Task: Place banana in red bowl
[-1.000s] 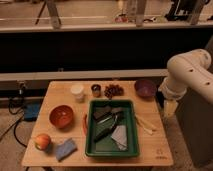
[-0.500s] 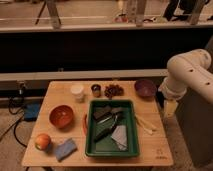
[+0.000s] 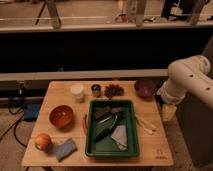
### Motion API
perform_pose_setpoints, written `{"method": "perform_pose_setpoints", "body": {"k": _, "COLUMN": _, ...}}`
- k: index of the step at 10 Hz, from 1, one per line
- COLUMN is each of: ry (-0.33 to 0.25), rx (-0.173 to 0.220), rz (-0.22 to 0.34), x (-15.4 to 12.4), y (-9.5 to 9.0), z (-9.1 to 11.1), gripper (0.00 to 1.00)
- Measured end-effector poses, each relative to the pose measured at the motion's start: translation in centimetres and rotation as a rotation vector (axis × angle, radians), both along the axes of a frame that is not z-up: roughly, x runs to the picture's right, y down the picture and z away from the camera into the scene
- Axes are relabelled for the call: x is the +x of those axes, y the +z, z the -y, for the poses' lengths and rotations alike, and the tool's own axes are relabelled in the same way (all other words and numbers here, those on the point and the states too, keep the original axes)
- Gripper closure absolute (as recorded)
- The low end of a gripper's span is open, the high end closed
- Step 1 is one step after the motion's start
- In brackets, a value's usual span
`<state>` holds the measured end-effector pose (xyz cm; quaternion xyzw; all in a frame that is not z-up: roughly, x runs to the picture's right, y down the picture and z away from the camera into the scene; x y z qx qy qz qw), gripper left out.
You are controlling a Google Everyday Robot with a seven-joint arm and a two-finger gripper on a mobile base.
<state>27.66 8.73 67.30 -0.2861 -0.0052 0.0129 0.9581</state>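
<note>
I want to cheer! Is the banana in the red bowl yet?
Out. The banana lies on the table, far from the red bowl; the gripper hangs beside the table.

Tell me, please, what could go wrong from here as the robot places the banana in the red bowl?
The banana lies right of the green tray and the red bowl left of it, so the carry may clip the tray's rim. The banana is slender and flat on the table; a grasp could slip. The gripper hangs beside the table's right edge, near the purple bowl, and could bump it.
</note>
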Motion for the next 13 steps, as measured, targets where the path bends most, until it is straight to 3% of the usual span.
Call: {"method": "perform_pose_setpoints", "body": {"k": 13, "ry": -0.044, "rx": -0.021, "rz": 0.081, "x": -1.4, "y": 3.1, "z": -4.5, "gripper": 0.20}}
